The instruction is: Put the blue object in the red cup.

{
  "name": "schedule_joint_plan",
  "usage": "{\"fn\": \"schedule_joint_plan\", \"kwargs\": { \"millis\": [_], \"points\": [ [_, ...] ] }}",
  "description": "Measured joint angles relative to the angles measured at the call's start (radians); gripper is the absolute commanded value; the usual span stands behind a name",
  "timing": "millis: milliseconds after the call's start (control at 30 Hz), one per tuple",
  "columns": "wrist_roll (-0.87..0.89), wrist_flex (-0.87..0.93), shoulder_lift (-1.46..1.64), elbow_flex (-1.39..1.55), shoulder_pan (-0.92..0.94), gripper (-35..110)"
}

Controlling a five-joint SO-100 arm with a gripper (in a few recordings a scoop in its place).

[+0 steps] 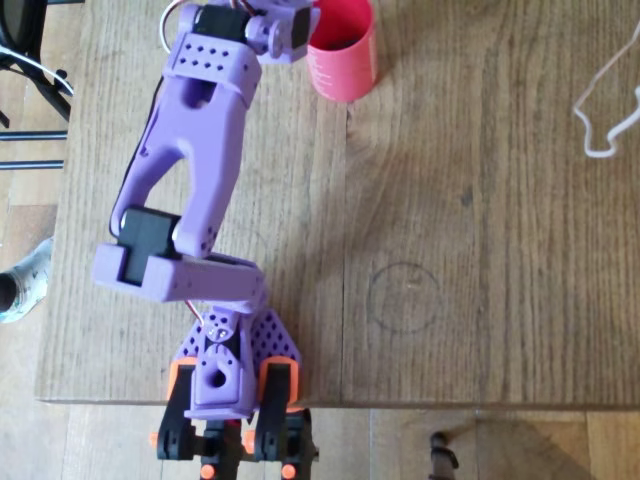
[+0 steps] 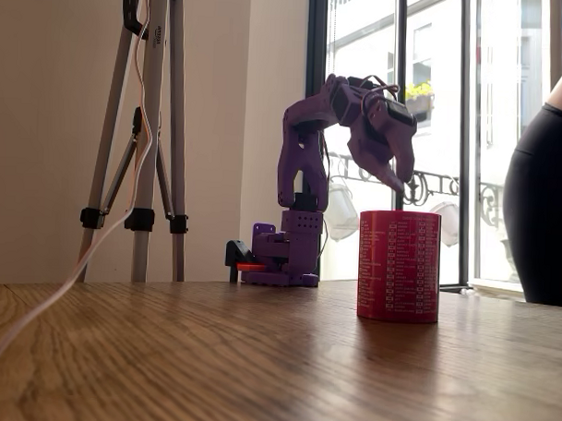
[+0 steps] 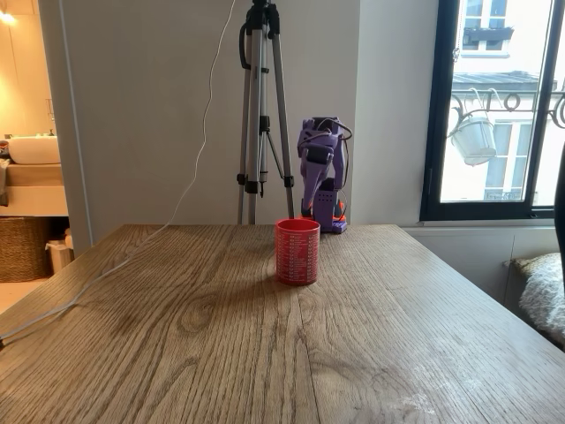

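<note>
- A wooden table (image 3: 371, 336) stands in a room with a pale wall and tall windows (image 2: 442, 105); a tripod (image 3: 261, 115) rises behind the table's far edge.
- The red cup (image 2: 399, 266) stands upright on the table, open end up; it also shows in the overhead view (image 1: 343, 58) and the other fixed view (image 3: 297, 251).
- The purple arm (image 1: 195, 150) reaches from its base (image 1: 232, 375) at the table edge toward the cup.
- The gripper (image 2: 398, 178) hangs above the cup, its tip pointing down at the rim and just clear of it in a fixed view.
- From overhead, the gripper end (image 1: 285, 35) overlaps the cup's left rim.
- The jaws are closed and hold nothing, though the fingers are dark against the bright window and cut off by the overhead frame's edge.
- The blue brick cannot be made out; I cannot tell whether it is inside the cup.
- A white cable (image 1: 605, 110) lies on the table, well to the right of the cup in the overhead view.
- A person in dark clothing (image 2: 544, 210) stands to the right of the cup in a fixed view.
</note>
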Motion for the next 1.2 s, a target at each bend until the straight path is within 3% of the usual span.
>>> {"fn": "schedule_joint_plan", "kwargs": {
  "millis": [233, 500, 700, 900, 1033, 1200],
  "points": [
    [0.000, 0.109, 0.630, 0.103, 0.129, 0],
    [-0.094, 0.295, 1.362, 0.548, 0.133, 0],
    [0.032, 0.264, 1.379, 0.741, -0.163, 0],
    [0.129, 0.287, 1.378, 0.867, -0.333, 1],
    [0.189, 0.397, 1.382, 1.031, -0.437, 1],
    [0.207, 0.420, 1.399, 1.166, -0.434, 1]
  ]
}}
